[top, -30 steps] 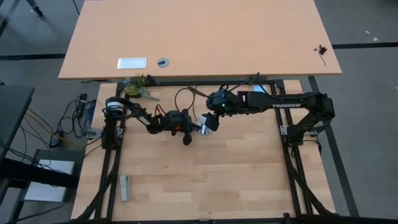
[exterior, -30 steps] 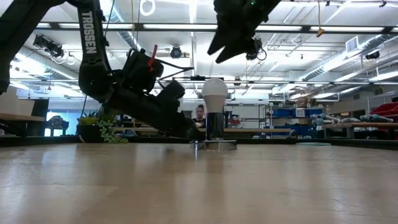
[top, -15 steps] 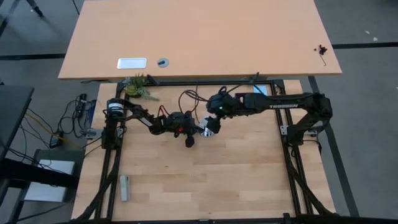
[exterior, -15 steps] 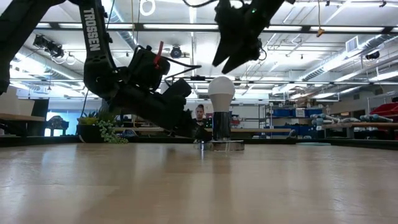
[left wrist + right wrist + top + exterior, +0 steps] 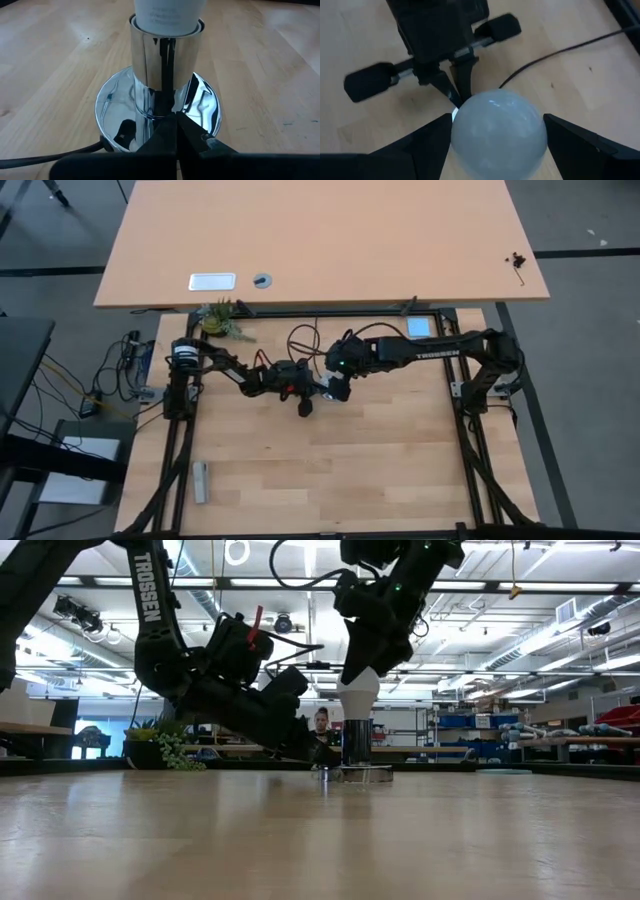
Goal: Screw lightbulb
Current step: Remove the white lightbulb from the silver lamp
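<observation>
Right wrist view looks straight down on the frosted dome of the lightbulb (image 5: 498, 131), which sits between the right gripper (image 5: 498, 145)'s two dark fingers (image 5: 427, 145); the fingers flank the glass closely on both sides, but whether they already press it I cannot tell. Beyond the bulb lies the left gripper (image 5: 455, 92), its tips drawn together to a point at the foot of the socket, with a thin black cord (image 5: 560, 50) trailing across the wooden table (image 5: 560, 20).

Left wrist view shows that gripper's tips meeting, pinched at the flared chrome base of the socket (image 5: 160, 105), so it seems to be steadying the fixture. The bulb's pale neck already sits inside the upright chrome collar.

Low view, farther back, has the bulb standing upright in the socket, its top half hidden by the right gripper reaching from above, only the tapering white lower part showing.

Judging by this, the step in hand is the grasp for a turn. The next move calls for a firm but gentle hold on the glass and a rotation about the bulb's upright axis, while the left gripper keeps the socket from spinning or sliding.

The bulb looks matte white, smooth, unmarked save faint grey print on its neck.
</observation>
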`<state>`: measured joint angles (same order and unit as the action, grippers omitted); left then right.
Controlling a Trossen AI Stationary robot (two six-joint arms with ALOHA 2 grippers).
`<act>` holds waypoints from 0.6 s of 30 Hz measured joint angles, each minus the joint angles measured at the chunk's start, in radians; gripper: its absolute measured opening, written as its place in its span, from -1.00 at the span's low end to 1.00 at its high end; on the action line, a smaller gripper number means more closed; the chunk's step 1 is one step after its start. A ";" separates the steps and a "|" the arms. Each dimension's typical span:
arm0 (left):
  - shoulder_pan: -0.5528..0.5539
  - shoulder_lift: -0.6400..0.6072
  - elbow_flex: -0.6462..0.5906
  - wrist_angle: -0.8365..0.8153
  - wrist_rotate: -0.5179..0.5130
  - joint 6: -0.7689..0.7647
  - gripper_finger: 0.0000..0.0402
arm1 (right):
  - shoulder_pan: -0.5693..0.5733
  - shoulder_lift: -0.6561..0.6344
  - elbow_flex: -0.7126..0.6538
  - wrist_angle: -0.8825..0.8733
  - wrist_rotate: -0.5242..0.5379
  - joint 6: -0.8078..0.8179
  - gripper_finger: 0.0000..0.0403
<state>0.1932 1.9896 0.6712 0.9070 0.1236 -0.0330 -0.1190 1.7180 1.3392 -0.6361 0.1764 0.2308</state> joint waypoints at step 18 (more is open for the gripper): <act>0.000 0.000 -0.001 0.000 -0.002 0.002 -1.00 | -0.039 -0.005 0.000 0.000 -0.166 -0.602 0.42</act>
<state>0.1932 1.9896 0.6704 0.9066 0.1215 -0.0311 -0.1582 1.7126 1.3395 -0.6365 0.0106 -0.3713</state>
